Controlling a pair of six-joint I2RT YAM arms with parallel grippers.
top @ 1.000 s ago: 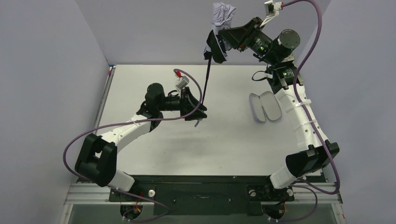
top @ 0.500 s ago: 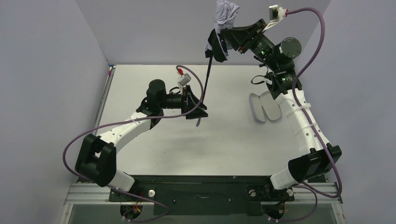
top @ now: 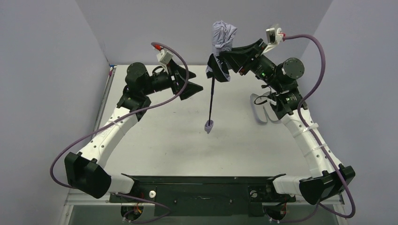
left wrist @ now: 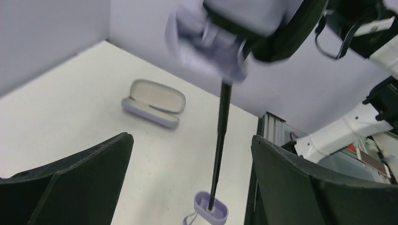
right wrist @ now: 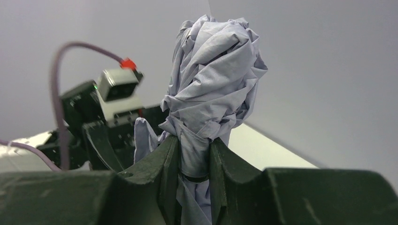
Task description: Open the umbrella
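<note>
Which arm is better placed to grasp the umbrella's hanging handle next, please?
Probably left: the left gripper is open and free near the shaft, while the right gripper is clamped on the umbrella.

Blurred umbrella [left wrist: 206, 42] canopy cropped by the top edge in the left wrist view, handle strap [left wrist: 188, 219] cut off at the bottom edge, lower folds hidden inside the right end effector [right wrist: 195, 145], case [top: 259, 111] partly hidden behind the right arm [top: 300, 126], left arm [right wrist: 89, 122] out of focus

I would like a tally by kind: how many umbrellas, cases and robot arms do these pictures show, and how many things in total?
umbrella: 1
open case: 1
robot arms: 2 (left arm, right arm)
Total: 4
</note>
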